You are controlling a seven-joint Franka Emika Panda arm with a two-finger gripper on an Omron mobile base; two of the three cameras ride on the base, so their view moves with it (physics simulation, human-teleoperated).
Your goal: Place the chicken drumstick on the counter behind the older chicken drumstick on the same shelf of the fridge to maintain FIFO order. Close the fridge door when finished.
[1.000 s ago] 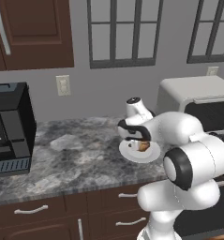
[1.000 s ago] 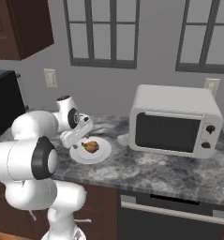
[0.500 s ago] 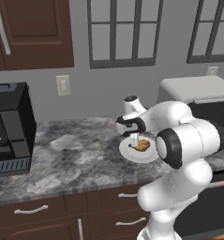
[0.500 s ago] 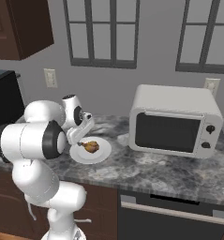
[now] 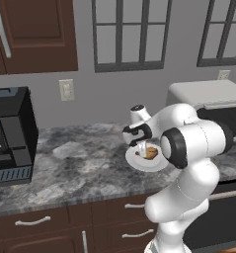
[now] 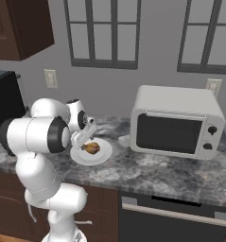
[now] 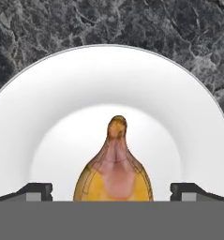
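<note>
Lying on a round white plate [image 7: 108, 79], the small golden-brown roasted chicken drumstick [image 7: 114, 171] sits low in the middle of the hand view, with its thin end pointing to the top of the frame. The two dark fingertips [image 7: 36, 191] of the pincer [image 7: 113, 192] stand at the lower left and lower right of that view, one on each side of the meat and well apart from it, so the pincer is open and grips nothing.

In the left base view the drumstick [image 5: 150, 152] is right of the centre, and the pincer [image 5: 141, 148] hangs just above it over the plate [image 5: 139, 163]. In the right base view the drumstick [image 6: 91, 148] is left of the centre on the plate [image 6: 101, 157], with the pincer [image 6: 84, 138] just over it.

The plate rests on the grey-and-white marbled stone counter [image 5: 80, 168], above dark brown cabinets [image 5: 40, 230] with silver handles. A white microwave [image 6: 178, 123] stands on the counter [image 6: 147, 172] at the right of the right base view, near the plate. A black coffee machine [image 5: 11, 136] stands at the left edge of the left base view, well apart from the plate.
</note>
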